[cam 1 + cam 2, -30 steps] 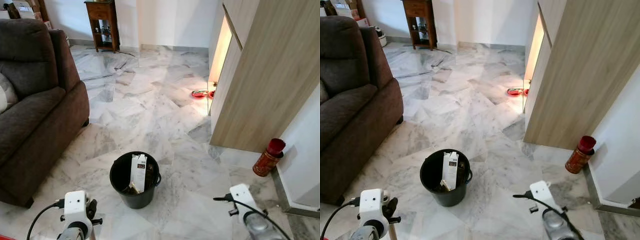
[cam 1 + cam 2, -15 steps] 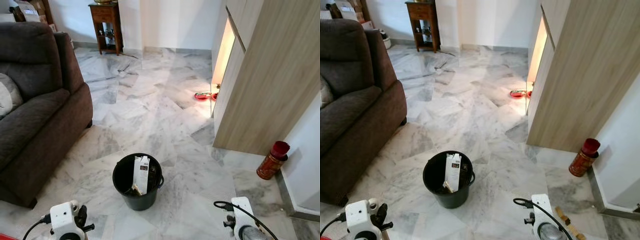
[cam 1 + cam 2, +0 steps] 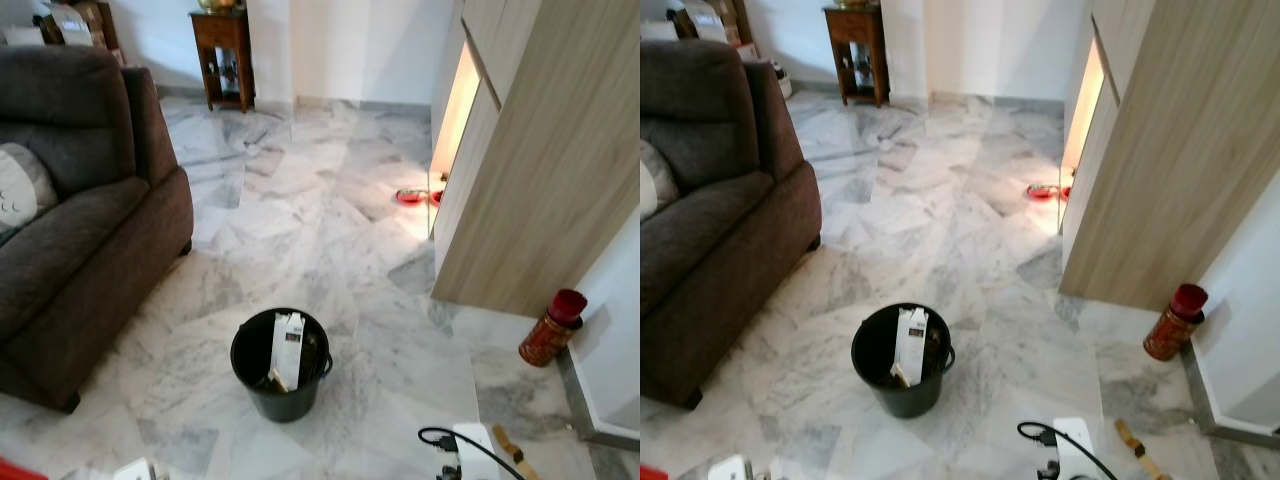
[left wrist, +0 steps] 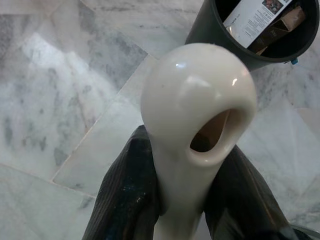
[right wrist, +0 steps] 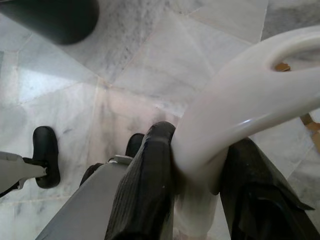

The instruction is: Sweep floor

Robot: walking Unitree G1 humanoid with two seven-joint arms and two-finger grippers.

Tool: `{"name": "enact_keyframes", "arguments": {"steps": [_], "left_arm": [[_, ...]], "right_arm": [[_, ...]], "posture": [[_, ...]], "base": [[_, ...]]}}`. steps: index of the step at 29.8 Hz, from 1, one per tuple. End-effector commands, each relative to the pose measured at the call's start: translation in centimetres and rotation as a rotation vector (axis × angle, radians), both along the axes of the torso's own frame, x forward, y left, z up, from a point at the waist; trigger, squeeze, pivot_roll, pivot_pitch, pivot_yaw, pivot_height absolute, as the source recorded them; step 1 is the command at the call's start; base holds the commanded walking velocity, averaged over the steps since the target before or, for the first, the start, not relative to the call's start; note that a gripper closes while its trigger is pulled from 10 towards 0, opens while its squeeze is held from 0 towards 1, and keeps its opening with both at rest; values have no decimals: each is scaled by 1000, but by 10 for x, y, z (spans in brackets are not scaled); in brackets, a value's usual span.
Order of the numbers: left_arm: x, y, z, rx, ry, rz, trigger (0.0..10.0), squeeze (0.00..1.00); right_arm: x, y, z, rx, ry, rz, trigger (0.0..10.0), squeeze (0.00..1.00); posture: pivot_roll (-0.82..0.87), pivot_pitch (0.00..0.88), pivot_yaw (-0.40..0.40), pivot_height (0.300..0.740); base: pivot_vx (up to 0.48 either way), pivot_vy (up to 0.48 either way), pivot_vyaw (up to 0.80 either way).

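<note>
My left gripper (image 4: pixel 182 167) is shut on a cream plastic handle (image 4: pixel 197 115) with a hanging hole at its end. My right gripper (image 5: pixel 200 157) is shut on a second cream handle (image 5: pixel 240 105) that ends in a loop. A black bin (image 3: pixel 281 362) holding a white carton (image 3: pixel 288 347) stands on the marble floor (image 3: pixel 300 230) just ahead, between the two arms. The white right wrist (image 3: pixel 472 447) with its black cable shows at the lower edge of the left eye view. Small brown scraps (image 3: pixel 1129 438) lie on the floor beside it.
A dark brown sofa (image 3: pixel 80 230) fills the left side. A tall wooden cabinet (image 3: pixel 540 150) stands on the right, a red tin (image 3: pixel 550 330) at its base and red bowls (image 3: pixel 410 196) beyond. A wooden side table (image 3: pixel 225 50) is at the far wall. My black foot (image 5: pixel 46 155) is below.
The whole picture has shifted, so the camera moved. Both wrists have sunk toward the bottom edge of the eye views. The brown scraps on the floor have come into sight.
</note>
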State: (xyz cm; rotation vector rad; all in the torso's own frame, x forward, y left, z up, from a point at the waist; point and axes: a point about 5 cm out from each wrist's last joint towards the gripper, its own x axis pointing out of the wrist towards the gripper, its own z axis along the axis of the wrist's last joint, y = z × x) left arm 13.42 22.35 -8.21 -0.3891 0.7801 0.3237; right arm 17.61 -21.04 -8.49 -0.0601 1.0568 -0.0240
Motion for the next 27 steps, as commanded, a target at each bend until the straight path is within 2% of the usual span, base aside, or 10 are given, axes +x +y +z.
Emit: {"name": "enact_keyframes", "arguments": {"steps": [1,8,12,19,22,27], "left_arm": [[8,-14,-2,-85,-28,-13,10000,0],[1,-7,-9,-74,41,-64,10000,0],[-1,-3,-11,-72,55,-61,10000,0],[2,2,-8,-53,21,-47,10000,0],[-1,6,-9,-32,39,-56,10000,0],[-5,7,-9,-11,46,-97,10000,0]], "right_arm": [[7,4,3,36,-40,-21,10000,0],[17,9,7,64,-80,-21,10000,0],[6,7,3,60,-77,-11,10000,0],[5,8,2,65,-88,-8,10000,0],[10,8,5,79,-132,-20,10000,0],[17,13,8,61,-141,65,10000,0]], "posture": [[22,0,-34,740],[17,0,-26,740],[19,0,-24,740],[21,0,-17,740],[16,0,-12,740],[14,0,-11,740]], "base": [[0,0,0],[0,0,0],[0,0,0],[0,0,0],[0,0,0],[0,0,0]]}}
